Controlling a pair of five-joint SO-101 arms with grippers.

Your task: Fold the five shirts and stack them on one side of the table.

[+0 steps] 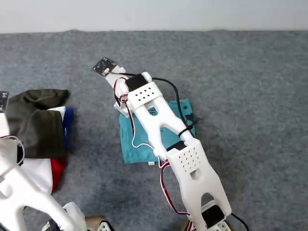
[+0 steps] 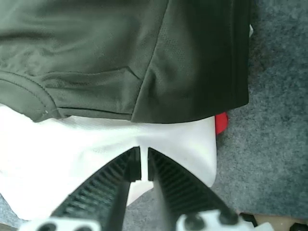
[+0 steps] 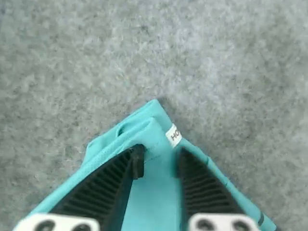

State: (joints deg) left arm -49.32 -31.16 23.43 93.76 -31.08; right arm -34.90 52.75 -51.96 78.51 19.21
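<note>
Right gripper point(image 3: 161, 156): the black ribbed jaws stand a moderate way apart and hold nothing. They straddle the corner of the teal folded cloth shirt point(image 3: 159, 197), one jaw on each side of the hemmed corner. A small white sewn label point(image 3: 173, 136) sits just past the tips. Beyond the corner point we see only the grey felt-like table cover point(image 3: 216, 57), nubby and open all round.

Left gripper point(image 2: 143, 155): the jaws are drawn to a thin slit with white showing in it. We cannot tell whether cloth is pinched. The tips sit over the white smooth-knit shirt point(image 2: 72, 154), near its edge. Farther on, the dark olive fine-mesh shirt point(image 2: 120, 57) lies on the white one, with stitched seams and a curved hem. A red sliver of cloth point(image 2: 221, 122) peeks out at the pile's edge.

From the high view, the teal shirt is a rough rectangle mid-table under the right arm. It lies well apart from the pile on the left arm's side, with grey cover between them. A blue cloth layer point(image 1: 69, 120) shows at the pile's far corner. Open cover runs to the right and back to the pale wall point(image 1: 154, 14).
</note>
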